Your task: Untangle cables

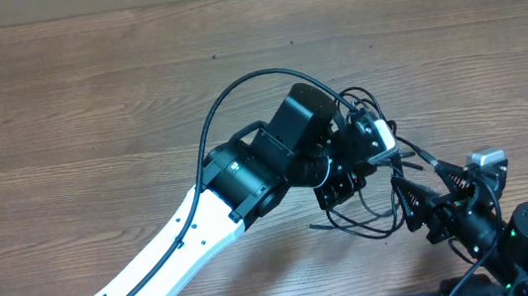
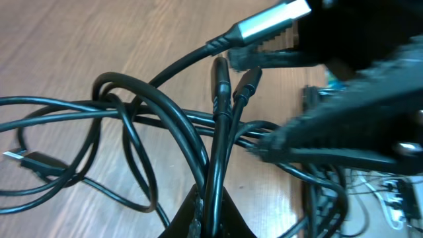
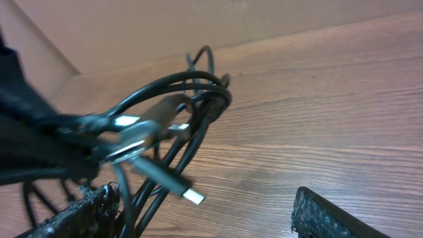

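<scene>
The cables point(image 1: 377, 160) form a tangled bundle of thin black cords right of the table's middle. My left gripper point(image 1: 344, 181) is shut on a couple of strands; in the left wrist view they run up from its closed jaws point(image 2: 213, 215) to two small plug ends point(image 2: 232, 82), beside a silver-tipped plug point(image 2: 272, 20). My right gripper point(image 1: 413, 203) faces the bundle from the lower right and stands open. In the right wrist view the looped cables point(image 3: 173, 106) and a silver-tipped plug point(image 3: 192, 195) hang near its left finger point(image 3: 89, 211); the right finger point(image 3: 324, 218) is well apart.
Brown wood-grain table point(image 1: 90, 108) stretches left and back. The white left arm point(image 1: 158, 265) crosses from the lower left, with its own thick black cable arching over it point(image 1: 228, 97). A cardboard-coloured wall point(image 3: 165, 26) borders the far edge.
</scene>
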